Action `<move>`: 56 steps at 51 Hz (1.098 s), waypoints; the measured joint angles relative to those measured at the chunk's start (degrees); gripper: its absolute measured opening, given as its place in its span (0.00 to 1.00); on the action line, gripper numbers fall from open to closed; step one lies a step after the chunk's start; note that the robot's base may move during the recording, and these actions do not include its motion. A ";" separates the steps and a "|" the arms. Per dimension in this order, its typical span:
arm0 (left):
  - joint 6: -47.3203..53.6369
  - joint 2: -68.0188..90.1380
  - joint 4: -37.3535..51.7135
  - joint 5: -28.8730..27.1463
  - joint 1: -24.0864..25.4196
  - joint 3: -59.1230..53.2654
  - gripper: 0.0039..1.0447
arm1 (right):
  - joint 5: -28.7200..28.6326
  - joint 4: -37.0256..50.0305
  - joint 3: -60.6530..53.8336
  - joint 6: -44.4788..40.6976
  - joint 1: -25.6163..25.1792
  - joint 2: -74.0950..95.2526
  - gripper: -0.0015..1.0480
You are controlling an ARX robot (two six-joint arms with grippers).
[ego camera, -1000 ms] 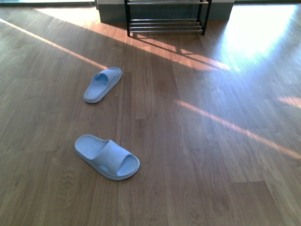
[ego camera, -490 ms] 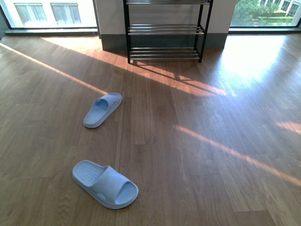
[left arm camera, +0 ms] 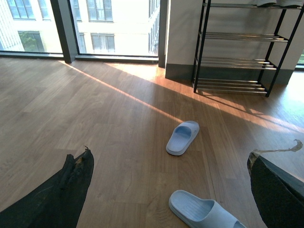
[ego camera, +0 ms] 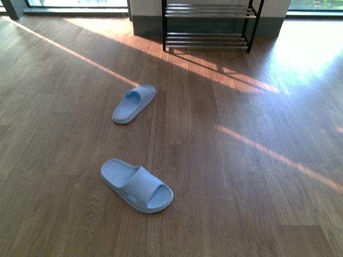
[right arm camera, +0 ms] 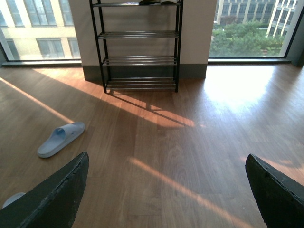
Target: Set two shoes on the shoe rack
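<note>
— Where are the sandals?
— The near sandal [ego camera: 137, 185] is lower centre-left, the far sandal [ego camera: 134, 103] above it. Bare wood floor [ego camera: 241, 160] runs to the rack [ego camera: 208, 27] at top.
— Jaws?
— Spread wide on left gripper [left arm camera: 170, 156] and right gripper [right arm camera: 167, 159].

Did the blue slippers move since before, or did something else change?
The slippers did not move; only the robot's view did. In the front view the shoe rack, the near slipper and the far slipper now show a bit further right. Both slippers lie on the same boards of the floor. Nothing was picked up or let go.
</note>
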 joint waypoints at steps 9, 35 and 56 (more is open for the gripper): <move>0.00 0.00 0.00 0.02 0.00 0.00 0.91 | 0.00 0.00 0.00 0.00 0.00 0.00 0.91; 0.00 0.00 0.00 0.02 0.00 0.00 0.91 | 0.00 0.00 0.00 0.02 0.00 0.00 0.91; 0.00 0.00 0.00 0.09 0.00 0.00 0.91 | 0.00 0.00 0.00 0.02 0.00 0.00 0.91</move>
